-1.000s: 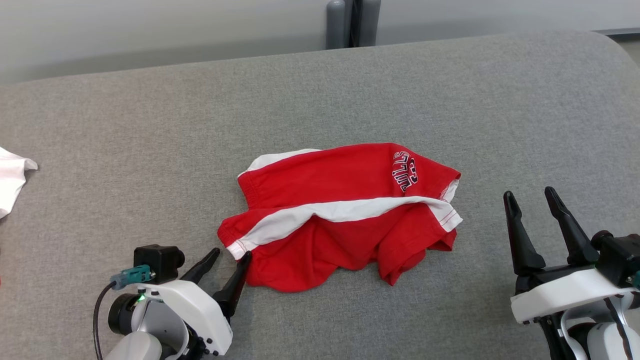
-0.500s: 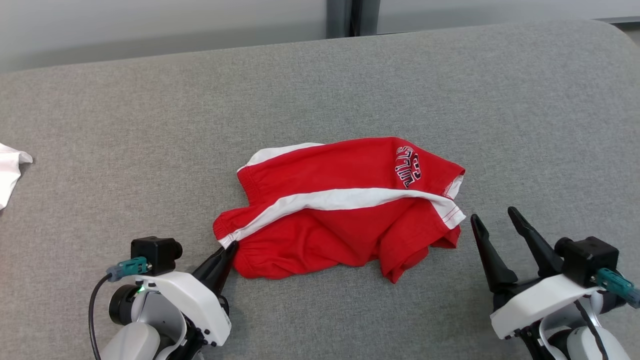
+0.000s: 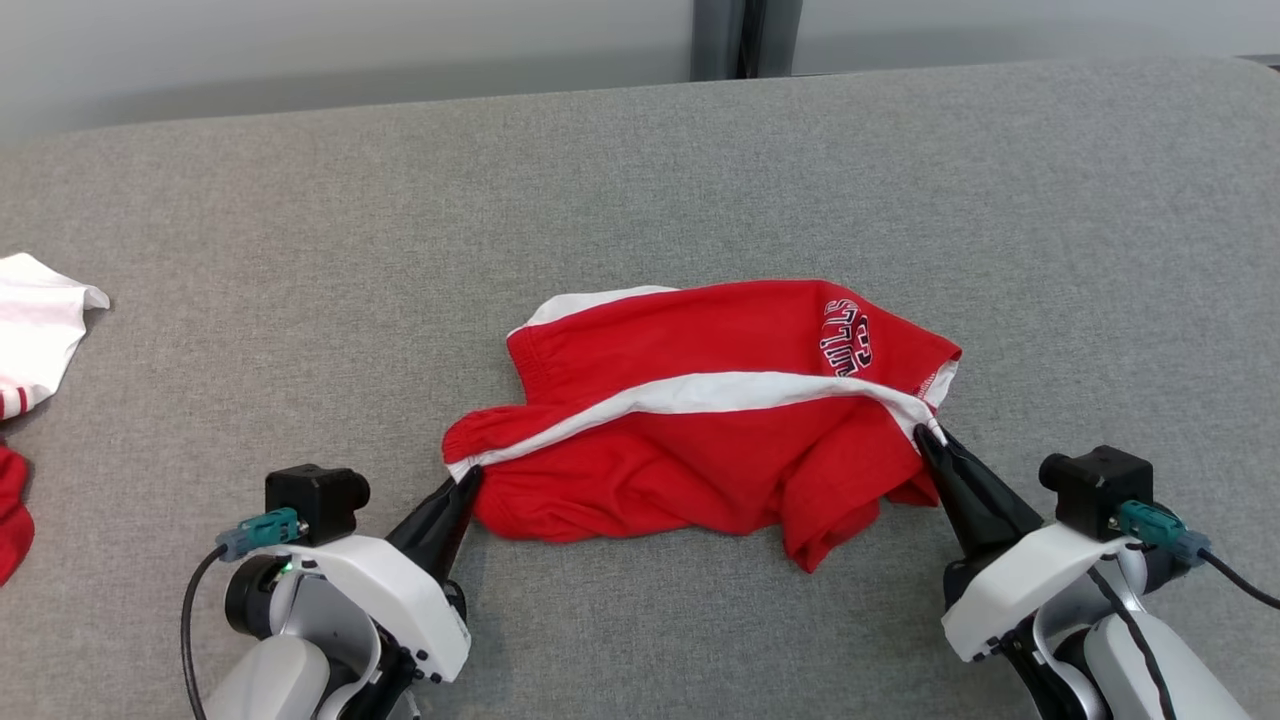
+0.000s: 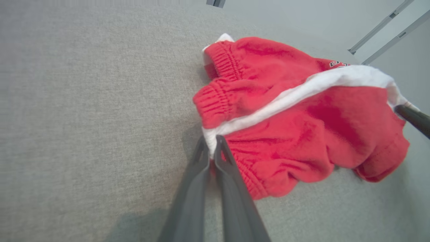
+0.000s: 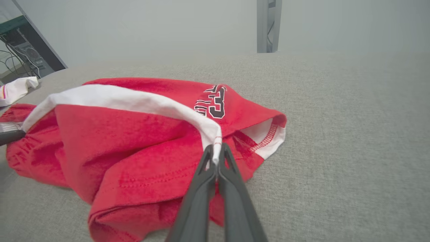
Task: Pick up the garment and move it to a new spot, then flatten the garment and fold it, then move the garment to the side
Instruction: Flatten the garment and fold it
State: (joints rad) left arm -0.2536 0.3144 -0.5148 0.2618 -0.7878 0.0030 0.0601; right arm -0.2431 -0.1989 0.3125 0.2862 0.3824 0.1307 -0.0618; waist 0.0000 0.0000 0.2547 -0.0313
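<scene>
Wide grey fabric surface (image 3: 300, 200) under even light, pale wall (image 3: 300, 50) behind, dark post (image 3: 715, 40) at centre

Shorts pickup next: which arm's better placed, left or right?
Neither alone: left gripper is shut on the shorts at the waistband, right gripper at the leg hem. Probably lift with both.

The shorts (image 3: 700, 430) are laid crumpled near the middle of the table (image 3: 640, 180), in its nearer half. The left gripper (image 3: 468, 482) is set at the shorts' near-left corner, with its 2 fingers pinched on the end of the waistband. The right gripper (image 3: 926, 437) is set at the right end, with its 2 fingers pinched on the hem. Another cloth (image 3: 45, 320) is found well apart, at the table's left edge. A post (image 3: 733, 38) is seen behind the far edge.
</scene>
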